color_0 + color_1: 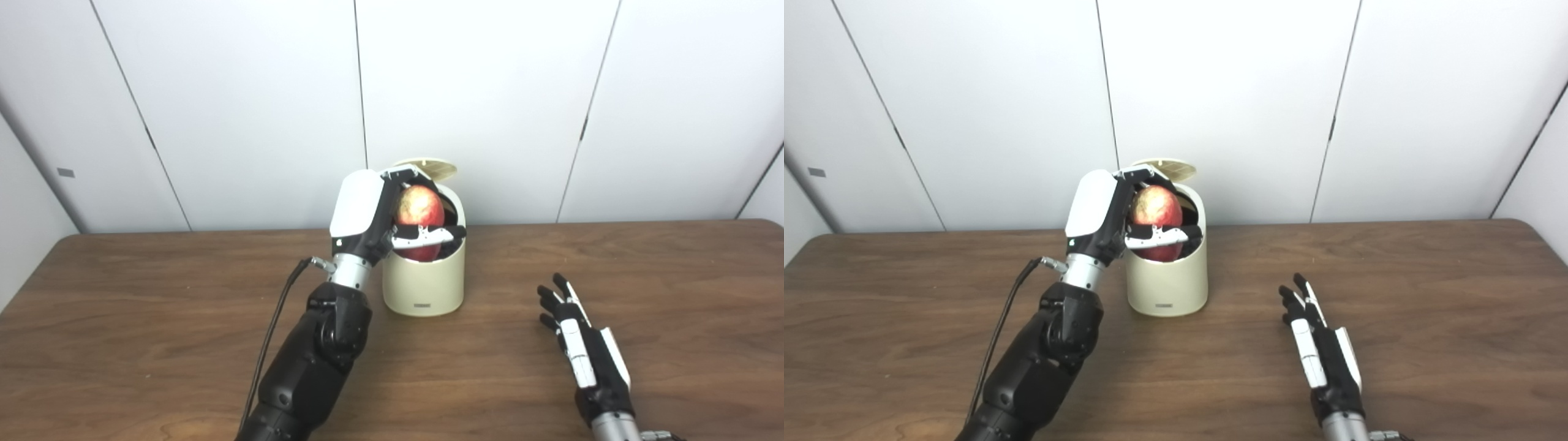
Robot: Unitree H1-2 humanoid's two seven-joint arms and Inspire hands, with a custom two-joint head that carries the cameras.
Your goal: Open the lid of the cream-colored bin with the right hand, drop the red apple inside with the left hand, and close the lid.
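The cream-colored bin (pixel 424 285) stands on the wooden table (pixel 153 318) near the back wall. Its lid (pixel 427 168) is raised and tilted back behind the opening. My left hand (pixel 373 217) is shut on the red apple (pixel 419 211) and holds it partly in the bin's open mouth, the apple's underside below the rim. My right hand (pixel 579 340) is held above the table to the right of the bin, well apart from it, fingers stretched out and holding nothing. The scene also shows in the right eye view: apple (pixel 1156 208), bin (pixel 1168 282), right hand (pixel 1320 349).
A black cable (pixel 272 331) runs along my left forearm. The white panelled wall stands close behind the bin. The table's back edge runs just behind the bin.
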